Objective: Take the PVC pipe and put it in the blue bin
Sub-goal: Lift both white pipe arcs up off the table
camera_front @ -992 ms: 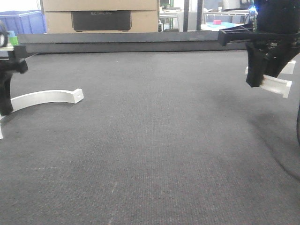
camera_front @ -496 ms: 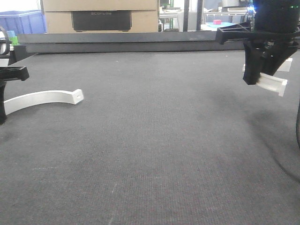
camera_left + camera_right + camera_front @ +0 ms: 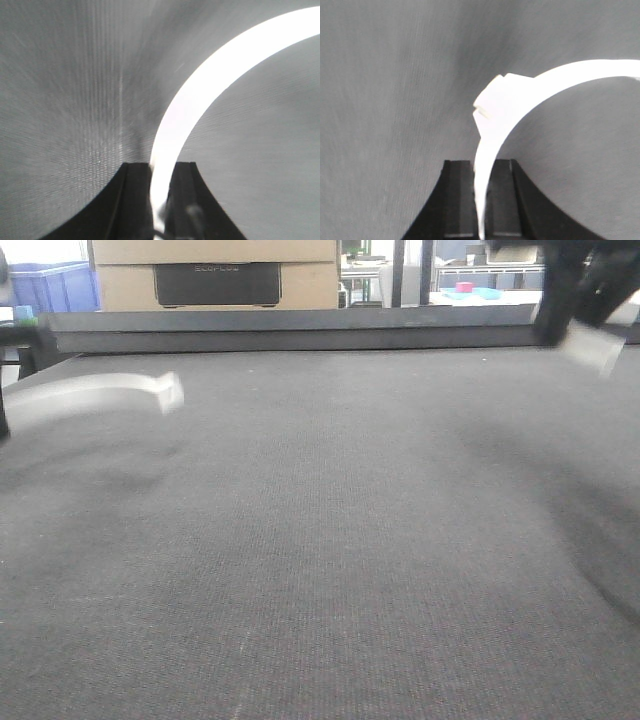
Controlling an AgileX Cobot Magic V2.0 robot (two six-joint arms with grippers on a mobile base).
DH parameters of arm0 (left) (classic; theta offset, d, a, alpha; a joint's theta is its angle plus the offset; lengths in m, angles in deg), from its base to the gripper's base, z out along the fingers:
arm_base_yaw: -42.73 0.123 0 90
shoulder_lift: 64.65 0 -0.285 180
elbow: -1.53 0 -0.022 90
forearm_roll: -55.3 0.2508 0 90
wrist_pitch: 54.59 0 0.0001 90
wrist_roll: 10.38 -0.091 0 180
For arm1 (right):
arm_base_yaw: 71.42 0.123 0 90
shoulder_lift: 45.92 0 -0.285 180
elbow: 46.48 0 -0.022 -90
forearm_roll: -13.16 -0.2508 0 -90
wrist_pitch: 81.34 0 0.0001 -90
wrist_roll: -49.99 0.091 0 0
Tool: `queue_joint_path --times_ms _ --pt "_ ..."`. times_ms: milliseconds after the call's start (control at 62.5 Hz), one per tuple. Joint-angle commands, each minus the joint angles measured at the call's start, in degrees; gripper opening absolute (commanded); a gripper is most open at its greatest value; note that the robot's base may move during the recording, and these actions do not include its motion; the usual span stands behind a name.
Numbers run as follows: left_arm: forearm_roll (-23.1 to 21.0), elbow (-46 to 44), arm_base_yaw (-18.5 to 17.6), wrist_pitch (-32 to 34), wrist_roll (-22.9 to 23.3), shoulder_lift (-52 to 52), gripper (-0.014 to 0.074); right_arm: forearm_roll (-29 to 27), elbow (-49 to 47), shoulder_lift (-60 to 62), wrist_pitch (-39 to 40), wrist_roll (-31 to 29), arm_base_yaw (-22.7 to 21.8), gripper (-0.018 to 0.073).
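Two white curved PVC pipe pieces are held above the grey carpet. In the left wrist view my left gripper (image 3: 159, 167) is shut on the end of one arc (image 3: 210, 85). That arc shows blurred at the far left of the front view (image 3: 95, 390), off the carpet. My right gripper (image 3: 479, 165) is shut on the thin end of the other arc (image 3: 520, 100), which has a square tab. In the front view this gripper (image 3: 565, 325) is high at the top right with its piece (image 3: 597, 346) sticking out below. A blue bin (image 3: 55, 285) stands beyond the carpet at the back left.
A dark raised ledge (image 3: 300, 332) runs along the far edge of the carpet (image 3: 330, 540). Behind it stands a cardboard box (image 3: 215, 275) with a dark panel. A light blue tray (image 3: 470, 292) with a pink item sits at the back right.
Both arms have risen with their pieces. The left arc has left the carpet and hangs higher, blurred. The right gripper has climbed to the top edge of the front view.
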Motion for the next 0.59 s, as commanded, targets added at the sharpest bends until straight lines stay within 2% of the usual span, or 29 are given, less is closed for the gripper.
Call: queue_joint_path --times_ms 0,128,256,448,576 --pt "-1.2 -0.9 -0.1 2.6 0.1 5.2 -0.0111 0.6 0.0 2.8 2.0 0.6 -2.2 -0.0160" --pt "-1.1 -0.8 -1.1 8.2 0.1 10.8 -0.0111 -0.8 0.0 3.5 3.0 1.5 -5.9 -0.0160" --pt "-0.9 -0.8 -2.7 13.4 0.1 13.9 -0.0111 -3.9 2.0 3.9 8.9 -0.1 -9.1 -0.0160" --pt "-0.9 0.6 -5.5 21.3 0.1 16.2 -0.0111 -5.4 10.9 7.5 19.4 -1.2 -9.3 -0.0160" --pt "-1.8 6.4 -6.5 26.7 0.1 18.5 -0.0111 -5.1 19.6 12.7 28.6 -1.2 -9.3 -0.0160"
